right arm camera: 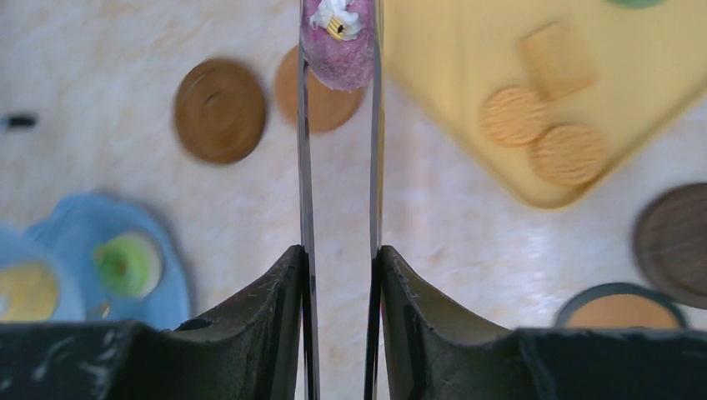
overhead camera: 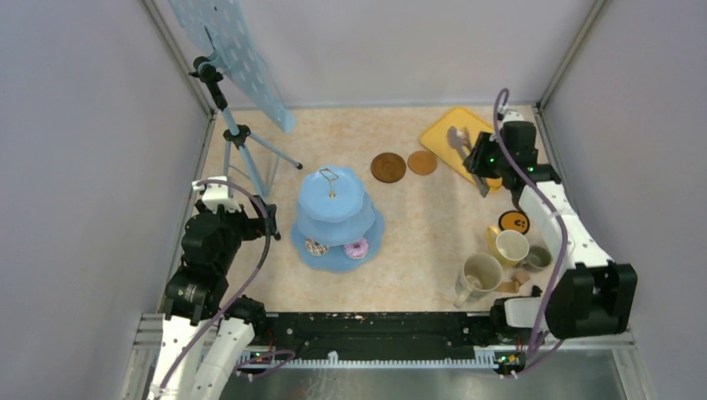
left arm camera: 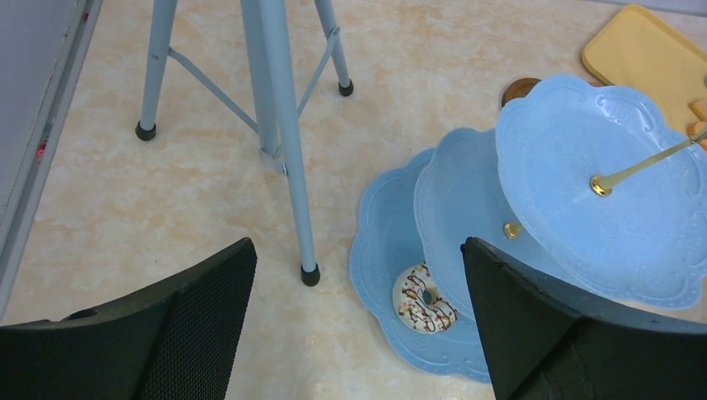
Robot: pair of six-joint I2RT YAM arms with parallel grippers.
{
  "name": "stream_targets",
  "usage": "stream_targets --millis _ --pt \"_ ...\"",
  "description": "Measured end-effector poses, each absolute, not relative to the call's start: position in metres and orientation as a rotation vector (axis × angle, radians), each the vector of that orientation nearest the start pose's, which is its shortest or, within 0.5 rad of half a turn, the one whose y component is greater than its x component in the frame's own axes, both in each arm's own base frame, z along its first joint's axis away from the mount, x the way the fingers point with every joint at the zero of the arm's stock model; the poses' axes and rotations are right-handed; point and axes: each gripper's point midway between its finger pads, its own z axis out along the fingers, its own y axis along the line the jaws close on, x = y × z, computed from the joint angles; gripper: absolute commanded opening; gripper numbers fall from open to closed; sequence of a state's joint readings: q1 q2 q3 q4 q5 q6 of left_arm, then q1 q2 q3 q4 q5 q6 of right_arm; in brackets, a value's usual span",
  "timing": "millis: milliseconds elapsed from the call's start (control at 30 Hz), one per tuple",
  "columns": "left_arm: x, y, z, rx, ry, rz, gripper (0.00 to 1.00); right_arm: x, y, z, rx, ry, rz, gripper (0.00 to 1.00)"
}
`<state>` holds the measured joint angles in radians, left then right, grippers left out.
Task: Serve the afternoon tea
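My right gripper (right arm camera: 340, 260) is shut on the metal tongs (right arm camera: 305, 167), and their tips pinch a pink cupcake (right arm camera: 338, 48) with white icing. It hangs over the edge of the flat yellow tray (right arm camera: 467, 50), near two brown coasters (right arm camera: 219, 110). Three orange biscuits (right arm camera: 513, 117) lie on the tray. From above, the right gripper (overhead camera: 482, 165) is at the tray's near edge. The blue three-tier stand (overhead camera: 338, 217) holds a white donut (left arm camera: 425, 300) and a pink donut (overhead camera: 357, 247) on its bottom plate. My left gripper (left arm camera: 358, 250) is open and empty, left of the stand.
A big beige mug (overhead camera: 479, 275), a yellow mug (overhead camera: 510, 247) and a small grey mug (overhead camera: 538, 257) stand at the near right, with a black-rimmed coaster (overhead camera: 514, 222) behind them. A blue tripod (overhead camera: 242, 142) with a dotted board stands at the far left.
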<state>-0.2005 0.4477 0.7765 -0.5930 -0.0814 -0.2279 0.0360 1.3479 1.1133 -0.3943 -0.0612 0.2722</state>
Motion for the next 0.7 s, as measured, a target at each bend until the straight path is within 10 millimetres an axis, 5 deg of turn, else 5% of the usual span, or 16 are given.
stream_targets --millis 167,233,400,567,700 --pt "0.223 -0.033 0.256 -0.117 1.853 -0.202 0.99 0.307 0.139 0.198 -0.113 2.246 0.486 0.27" --pt "0.223 -0.03 0.255 -0.129 1.856 -0.192 0.99 0.27 0.164 0.194 -0.227 2.282 0.555 0.27" --pt "0.225 -0.023 0.252 -0.16 1.867 -0.167 0.99 0.192 0.181 0.193 -0.393 2.341 0.646 0.28" --pt "0.228 -0.02 0.25 -0.175 1.88 -0.155 0.99 0.149 0.183 0.2 -0.505 2.351 0.73 0.28" --pt "0.229 -0.02 0.249 -0.176 1.887 -0.159 0.99 0.115 0.204 0.202 -0.685 2.344 0.853 0.28"
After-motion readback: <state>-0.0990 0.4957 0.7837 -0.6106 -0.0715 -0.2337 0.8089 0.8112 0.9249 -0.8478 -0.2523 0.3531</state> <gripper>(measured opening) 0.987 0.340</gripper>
